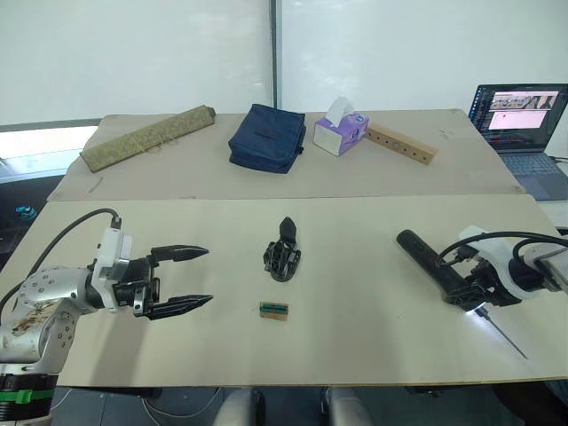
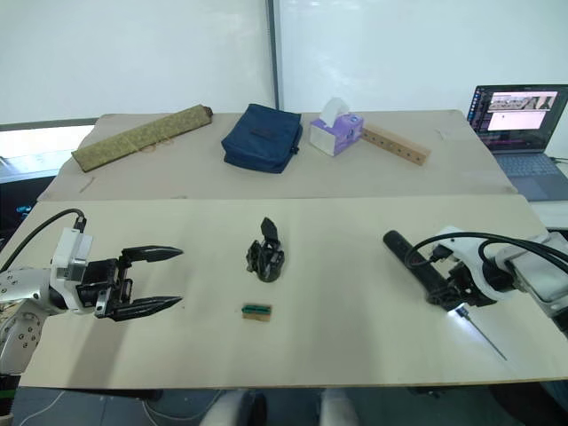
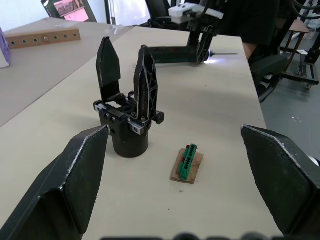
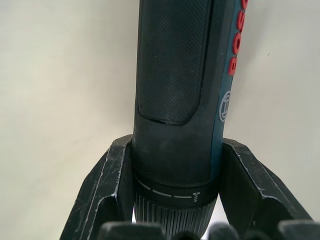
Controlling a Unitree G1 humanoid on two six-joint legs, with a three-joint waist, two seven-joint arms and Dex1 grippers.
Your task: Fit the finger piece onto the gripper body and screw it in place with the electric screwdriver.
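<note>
The gripper body (image 1: 282, 253) stands upright on its round base mid-table. Two black pointed fingers rise from the gripper body (image 3: 129, 125); I cannot tell which of them is the finger piece. My left gripper (image 1: 209, 276) hovers open to its left, level with it, nothing between its fingers (image 3: 80, 170). At the right, my right gripper (image 1: 470, 291) is shut on the electric screwdriver (image 1: 435, 264), gripping it near the collar (image 4: 172, 192). The screwdriver lies slanted over the table, its light on and its thin bit (image 1: 506, 342) pointing toward the front edge.
A small green-and-tan block (image 1: 274, 309) lies just in front of the gripper body. On the back table are a rolled olive mat (image 1: 146, 138), a navy pouch (image 1: 266, 136), a tissue box (image 1: 340, 127), a wooden bar with holes (image 1: 401, 144) and a laptop (image 1: 524, 120).
</note>
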